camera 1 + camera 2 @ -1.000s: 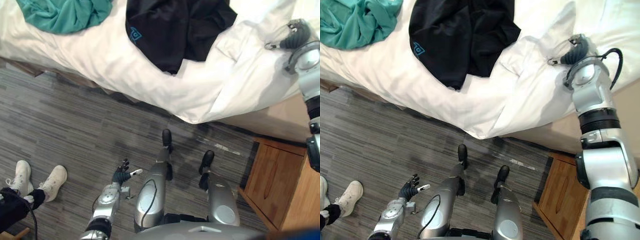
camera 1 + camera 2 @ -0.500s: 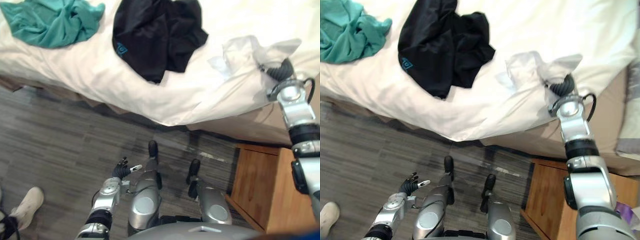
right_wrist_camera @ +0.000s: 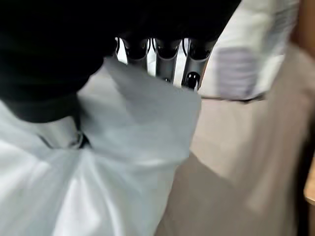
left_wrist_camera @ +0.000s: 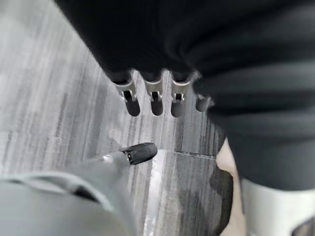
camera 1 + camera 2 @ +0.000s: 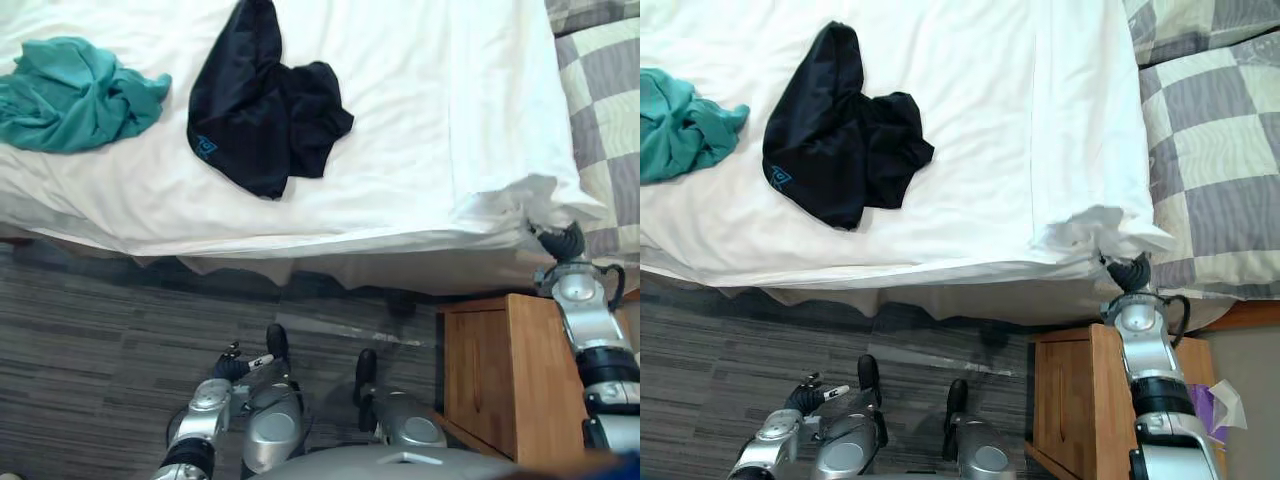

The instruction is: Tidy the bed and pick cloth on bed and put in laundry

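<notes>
Black cloth (image 5: 250,120) lies crumpled on smooth white sheet (image 5: 420,100)

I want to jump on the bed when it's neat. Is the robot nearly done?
Not yet. The white cover looks mostly smooth already. The right hand grips its bunched corner beside the checked pillow. The black cloth and the teal cloth lie on the cover, so both are left to pick up for the laundry. The left hand hangs open, low over the floor.
</notes>
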Available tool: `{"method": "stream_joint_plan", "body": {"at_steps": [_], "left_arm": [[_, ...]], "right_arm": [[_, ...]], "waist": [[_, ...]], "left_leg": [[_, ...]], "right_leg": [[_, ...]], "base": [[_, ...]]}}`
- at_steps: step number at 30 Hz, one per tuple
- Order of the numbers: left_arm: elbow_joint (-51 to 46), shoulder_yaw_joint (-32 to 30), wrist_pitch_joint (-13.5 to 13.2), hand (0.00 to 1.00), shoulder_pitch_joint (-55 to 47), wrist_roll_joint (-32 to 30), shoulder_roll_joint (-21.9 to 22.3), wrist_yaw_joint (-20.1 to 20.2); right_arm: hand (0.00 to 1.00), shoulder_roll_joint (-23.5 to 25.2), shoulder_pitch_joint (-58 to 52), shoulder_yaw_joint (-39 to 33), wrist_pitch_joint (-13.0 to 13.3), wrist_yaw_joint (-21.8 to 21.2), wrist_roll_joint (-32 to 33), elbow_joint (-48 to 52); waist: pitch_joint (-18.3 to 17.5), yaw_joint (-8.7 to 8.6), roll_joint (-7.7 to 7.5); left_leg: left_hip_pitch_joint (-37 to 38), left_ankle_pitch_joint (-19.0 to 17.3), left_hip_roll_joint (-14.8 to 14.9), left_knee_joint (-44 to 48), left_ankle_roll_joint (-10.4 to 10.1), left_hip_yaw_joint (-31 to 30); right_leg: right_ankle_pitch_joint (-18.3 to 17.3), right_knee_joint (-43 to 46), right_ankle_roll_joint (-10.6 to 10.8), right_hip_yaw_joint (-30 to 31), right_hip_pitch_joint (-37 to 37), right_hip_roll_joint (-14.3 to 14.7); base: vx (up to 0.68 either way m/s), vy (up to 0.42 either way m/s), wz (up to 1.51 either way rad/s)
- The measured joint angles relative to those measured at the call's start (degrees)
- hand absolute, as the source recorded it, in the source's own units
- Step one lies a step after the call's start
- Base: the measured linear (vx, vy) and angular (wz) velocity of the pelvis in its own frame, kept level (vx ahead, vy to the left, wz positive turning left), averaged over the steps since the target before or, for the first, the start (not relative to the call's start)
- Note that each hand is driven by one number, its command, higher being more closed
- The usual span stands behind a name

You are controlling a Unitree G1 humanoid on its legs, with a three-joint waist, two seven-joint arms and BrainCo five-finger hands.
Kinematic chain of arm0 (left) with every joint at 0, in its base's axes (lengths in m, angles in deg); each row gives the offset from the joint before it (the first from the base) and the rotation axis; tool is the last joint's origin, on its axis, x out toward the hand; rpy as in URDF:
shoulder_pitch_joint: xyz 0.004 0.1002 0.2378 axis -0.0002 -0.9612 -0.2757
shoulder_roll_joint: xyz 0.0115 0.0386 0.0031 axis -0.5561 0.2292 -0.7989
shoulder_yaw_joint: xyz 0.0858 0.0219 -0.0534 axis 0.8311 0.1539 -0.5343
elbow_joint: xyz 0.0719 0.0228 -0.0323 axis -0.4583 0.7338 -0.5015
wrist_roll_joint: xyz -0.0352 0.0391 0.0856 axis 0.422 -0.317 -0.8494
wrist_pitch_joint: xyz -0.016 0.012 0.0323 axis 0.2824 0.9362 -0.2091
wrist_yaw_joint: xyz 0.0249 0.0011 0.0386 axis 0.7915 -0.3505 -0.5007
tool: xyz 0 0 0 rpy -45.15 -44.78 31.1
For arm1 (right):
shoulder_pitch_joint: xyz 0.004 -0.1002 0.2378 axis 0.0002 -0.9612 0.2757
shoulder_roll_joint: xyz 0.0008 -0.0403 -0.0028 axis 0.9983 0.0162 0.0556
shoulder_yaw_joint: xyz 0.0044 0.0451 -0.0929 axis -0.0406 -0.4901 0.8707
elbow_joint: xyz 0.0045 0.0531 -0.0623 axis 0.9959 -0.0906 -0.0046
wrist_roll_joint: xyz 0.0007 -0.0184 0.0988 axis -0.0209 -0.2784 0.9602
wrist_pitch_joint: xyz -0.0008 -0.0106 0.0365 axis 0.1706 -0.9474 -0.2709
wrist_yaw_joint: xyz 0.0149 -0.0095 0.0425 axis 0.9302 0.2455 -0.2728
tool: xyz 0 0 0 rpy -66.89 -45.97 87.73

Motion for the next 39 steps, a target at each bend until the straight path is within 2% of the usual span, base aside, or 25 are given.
{"method": "stream_joint_plan", "body": {"at_steps": [4, 6, 10, 13, 18, 19, 24, 27, 29, 30, 31, 32, 35, 36, 38, 39], "left_arm": [[1.35, 0.02, -0.06, 0.00, -1.69, 0.08, 0.09, 0.07], [1.34, -0.24, -0.23, 0.00, -3.28, 0.14, 0.25, 0.07], [1.41, -1.77, -0.66, 0.00, -5.66, 0.13, 0.83, 0.09], [1.57, -3.85, -1.34, 0.00, -6.94, 0.13, 1.89, 0.53], [3.71, -5.64, -2.49, 0.00, -7.99, 0.13, 2.99, 2.20], [3.72, -5.66, -2.48, 0.00, -8.54, 0.13, 3.01, 2.27], [3.72, -5.65, -2.31, 0.00, -9.58, 0.07, 2.95, 2.36], [3.50, -5.56, -0.88, 0.00, -8.65, 0.06, 2.23, 2.30], [3.28, -5.53, -0.05, 0.00, -6.99, 0.09, 1.85, 2.13], [3.08, -5.48, 0.51, 0.00, -5.23, 0.20, 1.49, 2.09], [2.95, -5.46, 0.60, 0.00, -4.68, 0.23, 1.39, 2.08], [2.04, -5.42, 1.06, 0.00, -2.70, 0.36, 1.36, 2.07], [0.80, -4.95, 1.28, 0.00, -0.09, 1.55, 1.38, 2.10], [0.66, -4.04, 1.18, 0.00, 1.23, 2.33, 1.43, 2.09], [0.46, -3.15, 0.61, 0.00, 2.51, 3.84, 2.09, 2.04], [0.34, -3.10, -0.52, 0.00, 3.25, 5.30, 3.03, 1.79]], "right_arm": [[0.00, 3.48, -3.99, -4.83, 2.40, 1.73, 7.52, 1.41], [0.00, 5.90, -7.54, -9.58, 2.91, 2.66, 11.34, 2.20], [0.00, 6.37, -15.37, -16.15, 3.06, 3.80, 12.17, 2.07], [0.00, 6.36, -20.18, -21.42, 4.77, 3.94, 15.27, 1.09], [0.00, 6.36, -23.31, -24.05, 7.33, 3.48, 18.39, 1.05], [1.00, 6.37, -23.66, -24.10, 8.03, 2.58, 19.18, 1.07], [1.00, 6.44, -22.92, -22.95, 8.39, -4.91, 25.08, 1.49], [1.00, 6.48, -18.26, -16.96, 5.93, -11.96, 35.68, 3.64], [1.00, 6.53, -13.00, -13.84, 4.53, -13.34, 41.84, 4.38], [1.00, 6.52, -8.02, -12.35, 3.96, -13.71, 47.20, 4.33], [1.00, 6.53, -6.51, -12.21, 3.89, -13.85, 49.26, 4.33], [1.00, 6.41, -0.90, -12.31, 3.84, -14.29, 54.87, 4.18], [1.00, 5.88, 9.87, -12.39, 3.84, -16.29, 62.97, 3.34], [1.00, 4.86, 14.54, -12.39, 3.85, -17.14, 65.84, 3.37], [1.00, 2.73, 20.59, -12.37, 3.99, -17.73, 69.37, 3.62], [1.00, 1.34, 23.85, -12.32, 4.67, -17.72, 72.18, 4.42]], "waist": [[-2.25, -1.20, 0.12], [-2.79, -1.71, 0.11], [-5.49, -3.50, 0.61], [-6.82, -5.31, 1.34], [-8.43, -6.06, 2.25], [-8.92, -6.00, 2.36], [-9.82, -5.22, 2.38], [-9.51, -4.75, 1.90], [-8.72, -4.43, 1.92], [-6.75, -4.00, 1.94], [-6.03, -3.68, 1.92], [-3.69, -2.76, 2.24], [0.26, -1.86, 4.23], [2.40, -1.70, 5.57], [3.91, -1.34, 7.49], [4.62, -1.12, 8.58]], "left_leg": [[0.41, -0.65, -0.49, 0.00, 0.31, 1.19], [1.79, -1.39, -0.88, 0.00, 0.32, 2.05], [2.93, -2.01, -1.13, -0.07, 0.31, 3.33], [5.05, -2.47, -1.11, -0.36, 0.08, 3.89], [6.90, -3.18, -0.89, -0.42, -0.43, 4.79], [7.05, -3.28, -0.92, -0.42, -0.32, 4.88], [7.00, -3.44, -1.14, -0.42, -0.09, 4.80], [4.89, -3.62, -1.39, -0.40, 0.21, 4.35], [2.54, -3.03, -1.55, -0.37, 0.46, 3.22], [1.19, -2.26, -1.67, -0.34, 0.98, 3.09], [0.84, -2.11, -1.75, -0.34, 1.02, 3.04], [-0.85, -1.51, -1.97, -0.18, 1.55, 2.99], [-3.53, -0.60, -2.42, 0.00, 2.54, 1.95], [-4.34, -0.29, -2.67, 0.01, 2.94, 1.71], [-6.79, 0.09, -2.97, 0.02, 3.40, 1.54], [-8.72, 0.31, -3.10, 0.08, 3.54, 1.33]], "right_leg": [[0.16, -0.14, 0.33, 1.08, -0.02, -0.52], [0.25, -0.07, 0.49, 2.56, 0.54, -0.77], [0.05, -0.13, 0.82, 3.48, 1.29, -1.05], [-1.04, -0.02, 1.18, 3.95, 2.63, -1.07], [-1.82, -0.04, 0.85, 4.25, 4.07, -1.02], [-1.90, -0.03, 0.95, 4.31, 4.25, -1.07], [-2.12, -0.04, 1.35, 4.40, 4.39, -1.58], [-2.27, -0.09, 1.73, 4.45, 3.18, -1.75], [-2.01, -0.01, 2.20, 4.42, 0.86, -1.91], [-1.09, -0.02, 2.70, 4.37, -0.37, -1.99], [-0.75, -0.07, 2.69, 4.36, -0.65, -2.03], [0.80, -0.03, 2.53, 4.20, -2.21, -2.24], [2.62, -0.44, 2.09, 3.58, -4.13, -2.49], [2.96, -0.47, 1.93, 3.20, -4.71, -2.69], [3.19, 0.15, 2.00, 3.14, -7.34, -2.93], [3.16, 1.06, 1.98, 3.11, -9.56, -3.09]], "base": [[0.06, 0.006, -0.15], [0.10, 0.018, -0.28], [0.07, 0.000, -0.21], [0.03, -0.004, -0.13], [-0.01, -0.002, -0.07], [0.00, 0.000, 0.00], [0.01, 0.004, 0.02], [0.00, 0.012, 0.06], [0.00, 0.023, 0.20], [-0.01, 0.027, 0.18], [-0.03, 0.034, 0.13], [-0.02, 0.024, 0.14], [0.00, 0.037, 0.19], [-0.01, 0.044, 0.16], [0.00, 0.040, 0.12], [0.01, 0.030, 0.13]]}}
